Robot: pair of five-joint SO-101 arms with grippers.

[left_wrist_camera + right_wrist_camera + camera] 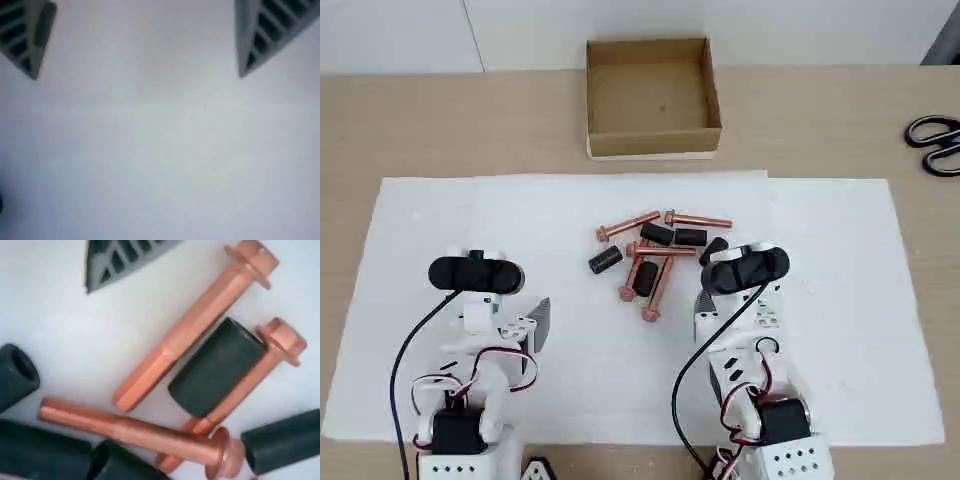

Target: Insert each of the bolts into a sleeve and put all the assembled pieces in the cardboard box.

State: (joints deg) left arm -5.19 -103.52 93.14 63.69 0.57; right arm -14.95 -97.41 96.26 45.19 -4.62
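Several copper bolts [658, 252] and black sleeves [657, 234] lie in a loose pile mid-table on white paper. The open cardboard box [705, 95] stands behind them with nothing inside. My right arm [745, 268] hangs just right of the pile. One right fingertip [120, 257] shows above a long bolt [195, 330], with no finger against it. A sleeve [217, 367] rests against a second bolt [282, 337]; whether that bolt passes through it I cannot tell. My left gripper [145, 50] is open over bare paper, left of the pile.
The white paper sheet [840, 300] covers most of the wooden table [440, 120]. Black-handled scissors [935, 140] lie at the far right edge. Each arm's cable [405, 350] trails toward the near edge.
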